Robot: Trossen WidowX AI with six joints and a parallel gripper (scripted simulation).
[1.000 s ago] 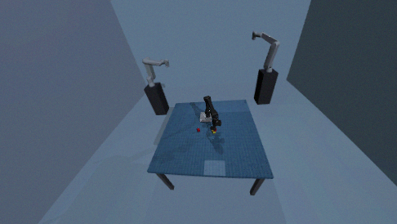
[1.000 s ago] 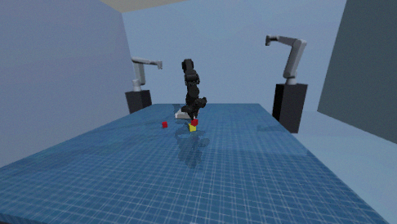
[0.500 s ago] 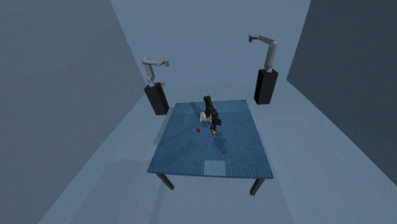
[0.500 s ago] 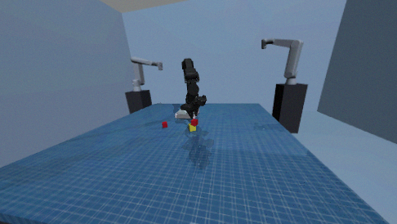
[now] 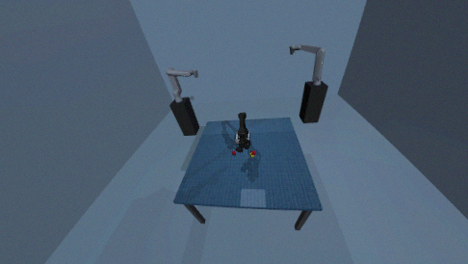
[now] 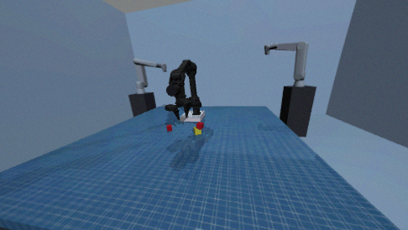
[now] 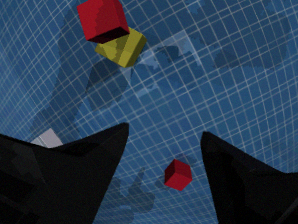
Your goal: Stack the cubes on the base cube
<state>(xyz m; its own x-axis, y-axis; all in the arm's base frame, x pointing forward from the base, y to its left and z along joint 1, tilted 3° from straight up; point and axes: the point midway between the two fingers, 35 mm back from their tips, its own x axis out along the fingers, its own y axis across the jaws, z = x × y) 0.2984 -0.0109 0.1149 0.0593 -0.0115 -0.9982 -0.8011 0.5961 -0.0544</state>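
Note:
The yellow base cube (image 5: 251, 155) (image 6: 197, 132) (image 7: 132, 49) rests on the table. One red cube (image 5: 253, 152) (image 6: 200, 125) (image 7: 102, 19) sits on top of it, shifted toward one corner so that part of the yellow top shows. It looks level. The other red cube (image 5: 234, 153) (image 6: 169, 128) (image 7: 178, 175) lies on the table, apart from the base. My gripper (image 6: 182, 117) (image 7: 165, 133) is open and empty, above the table. In the wrist view the table-top red cube shows between the fingers, well below them. The stacked pair is beyond the left fingertip, untouched.
A white mount (image 6: 202, 116) (image 7: 49, 137) is at the foot of my arm, behind the cubes. Two grey arms (image 5: 174, 84) (image 5: 318, 65) stand on black pedestals (image 6: 143, 103) (image 6: 297, 107) beyond the blue table (image 5: 284, 183). Arm shadows fall around the cubes.

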